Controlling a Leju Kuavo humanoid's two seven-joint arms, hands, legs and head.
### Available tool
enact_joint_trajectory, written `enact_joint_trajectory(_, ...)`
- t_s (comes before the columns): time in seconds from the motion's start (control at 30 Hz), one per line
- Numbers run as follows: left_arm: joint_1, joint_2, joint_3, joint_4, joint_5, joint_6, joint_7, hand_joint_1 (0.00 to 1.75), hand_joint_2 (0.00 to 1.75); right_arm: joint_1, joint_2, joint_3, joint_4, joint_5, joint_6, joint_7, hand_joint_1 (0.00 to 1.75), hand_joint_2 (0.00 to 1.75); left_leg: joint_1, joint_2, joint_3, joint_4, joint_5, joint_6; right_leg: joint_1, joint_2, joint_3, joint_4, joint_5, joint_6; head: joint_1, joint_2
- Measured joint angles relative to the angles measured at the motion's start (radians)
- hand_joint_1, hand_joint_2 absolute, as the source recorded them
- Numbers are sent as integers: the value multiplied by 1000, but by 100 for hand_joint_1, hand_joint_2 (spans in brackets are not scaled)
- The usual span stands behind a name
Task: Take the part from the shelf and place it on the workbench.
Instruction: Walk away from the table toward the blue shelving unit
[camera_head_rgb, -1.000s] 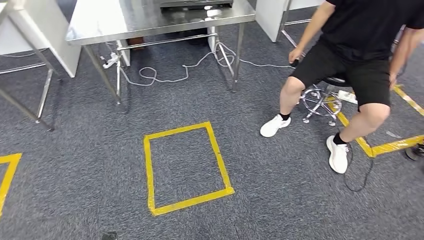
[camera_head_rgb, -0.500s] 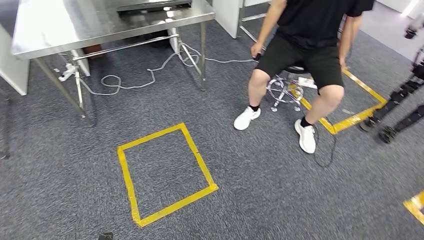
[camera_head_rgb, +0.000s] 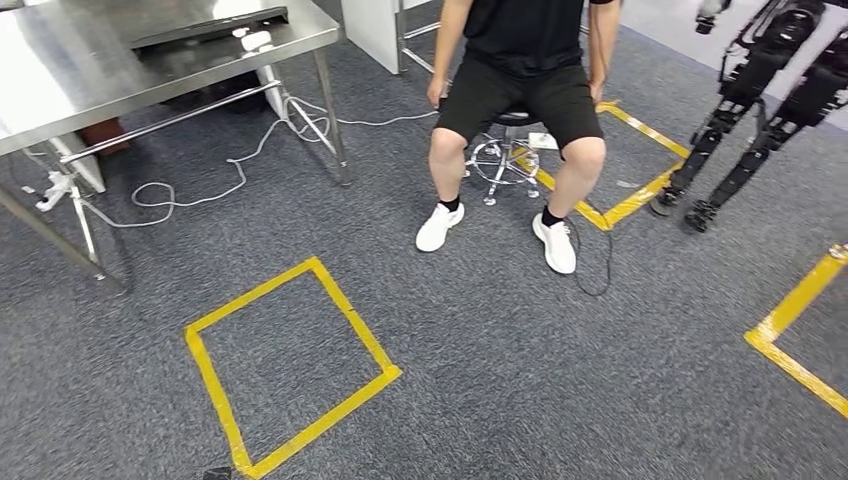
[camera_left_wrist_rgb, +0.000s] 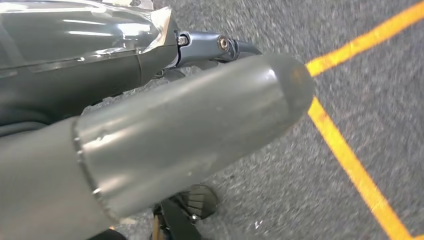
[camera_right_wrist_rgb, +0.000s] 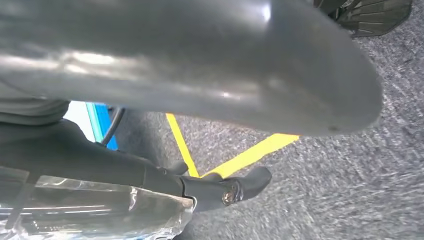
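Both wrist views: left hand (camera_left_wrist_rgb: 165, 130) | right hand (camera_right_wrist_rgb: 200, 65) | over carpet (camera_left_wrist_rgb: 280, 200)

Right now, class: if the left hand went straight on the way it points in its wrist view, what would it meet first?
Probably the grey carpet, close to the yellow tape line. Nothing else shows ahead of the left hand, though depth is hard to judge in this view.

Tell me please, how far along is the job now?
Done: nothing I can confirm. In hand: the left hand and right hand hang over the carpet; neither holds anything. Left: the workbench stands off to the left, so reaching it and the placing remain.
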Motion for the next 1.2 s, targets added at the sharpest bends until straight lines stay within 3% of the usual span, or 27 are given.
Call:
enact_joint_trajectory(0.03,1,0,0,1,-1,-6,3,0,0,1,1,1,0,-1,2,0,0,0,1,-4,-15,33,-5,0,2,13,-2,1,1,-1,0,0)
enact_joint_trajectory(0.07,2,0,-1,1,-4,-18,10,0,0,3,1,2,0,-4,7,1,0,0,2,-6,-13,26,11,0,3,27,-3,2,2,-1,0,0)
enact_joint_trajectory(0.13,1,2,-4,2,-10,-60,31,0,0,4,3,1,0,-16,27,5,0,0,7,-21,42,-87,81,3,2,54,-3,6,3,1,-1,0)
enact_joint_trajectory(0.17,1,3,-6,4,-15,-94,54,0,0,3,5,1,0,-25,46,10,0,0,10,-46,73,-152,107,4,5,66,-6,10,3,4,0,0)
enact_joint_trajectory(0.23,1,5,-16,8,-35,-190,142,0,0,1,8,1,0,-35,100,23,0,0,11,-81,104,-224,126,9,8,87,-16,15,7,15,0,0)
enact_joint_trajectory(0.27,2,6,-25,10,-48,-247,198,0,0,1,9,1,0,-36,134,30,0,0,7,-84,105,-228,123,13,7,97,-22,14,11,24,0,0)
enact_joint_trajectory(0.33,7,6,-46,13,-68,-346,281,0,0,2,11,1,1,-36,198,47,0,0,2,-59,104,-235,133,29,6,106,-35,15,16,39,1,0)
enact_joint_trajectory(0.4,13,5,-64,17,-78,-397,311,0,0,2,15,1,1,-34,241,61,0,0,2,-31,105,-247,144,47,8,63,-66,65,-11,40,6,0)
enact_joint_trajectory(0.47,19,4,-77,19,-83,-411,321,0,0,-1,20,1,1,-33,258,68,0,0,-1,-1,102,-250,147,55,7,11,-126,191,-72,33,15,0)
enact_joint_trajectory(0.53,23,5,-82,21,-86,-415,326,0,0,-1,23,1,1,-33,262,69,0,0,-4,30,99,-250,147,56,5,-1,-171,296,-111,38,18,0)
enact_joint_trajectory(0.57,24,6,-85,22,-87,-415,327,0,0,0,23,1,1,-33,263,69,0,0,-5,45,98,-250,147,55,4,-4,-164,298,-109,46,18,0)
enact_joint_trajectory(0.63,24,6,-91,23,-87,-416,328,0,0,1,23,1,1,-33,263,70,0,0,-5,69,100,-249,146,53,2,-26,-89,182,-71,64,18,0)
enact_joint_trajectory(0.67,24,6,-95,23,-87,-416,328,0,0,0,23,1,1,-33,264,70,0,0,-8,80,102,-248,145,49,3,-52,-45,108,-50,67,19,0)
enact_joint_trajectory(0.73,23,7,-100,23,-87,-416,329,0,0,-3,24,1,1,-33,265,70,0,0,-13,99,109,-247,140,36,8,-87,5,19,-27,56,17,0)
enact_joint_trajectory(0.77,22,7,-101,23,-87,-416,329,0,0,-3,24,1,1,-33,266,70,0,0,-15,108,112,-248,138,30,12,-90,5,11,-25,46,16,0)
enact_joint_trajectory(0.83,20,7,-103,23,-88,-416,329,0,0,-2,24,1,1,-33,267,70,0,0,-10,118,117,-248,134,16,10,-66,2,8,-19,28,13,0)
enact_joint_trajectory(0.9,19,6,-105,23,-87,-413,329,0,0,-2,24,1,1,-31,271,75,0,0,-3,76,105,-211,102,4,2,-44,6,4,-11,10,10,0)
enact_joint_trajectory(0.97,23,7,-105,24,-82,-402,323,0,0,-3,24,1,1,-25,282,91,0,0,1,15,56,-97,32,-1,2,-22,6,3,-6,-2,5,0)
enact_joint_trajectory(1.03,27,7,-105,24,-75,-394,309,0,0,-2,26,2,1,-15,293,114,0,0,2,-5,-4,25,-15,-3,8,5,3,4,-4,-7,4,0)
enact_joint_trajectory(1.07,28,7,-105,24,-73,-394,302,0,0,-1,27,2,2,-11,295,122,0,0,2,-7,-17,45,-10,-2,10,20,3,4,-3,-8,4,0)
enact_joint_trajectory(1.1,29,7,-105,25,-71,-394,295,0,0,-1,27,3,2,-8,294,129,0,0,3,-9,-12,24,16,-1,11,35,4,5,-3,-8,4,0)
enact_joint_trajectory(1.13,28,7,-105,25,-70,-395,288,0,0,-1,28,3,2,-6,292,133,0,0,3,-15,11,-32,55,2,12,50,6,6,-3,-8,4,0)
enact_joint_trajectory(1.2,27,8,-105,25,-69,-392,280,0,0,-3,29,3,2,-4,281,136,0,0,6,-64,68,-165,120,10,15,77,5,10,-3,-6,4,0)
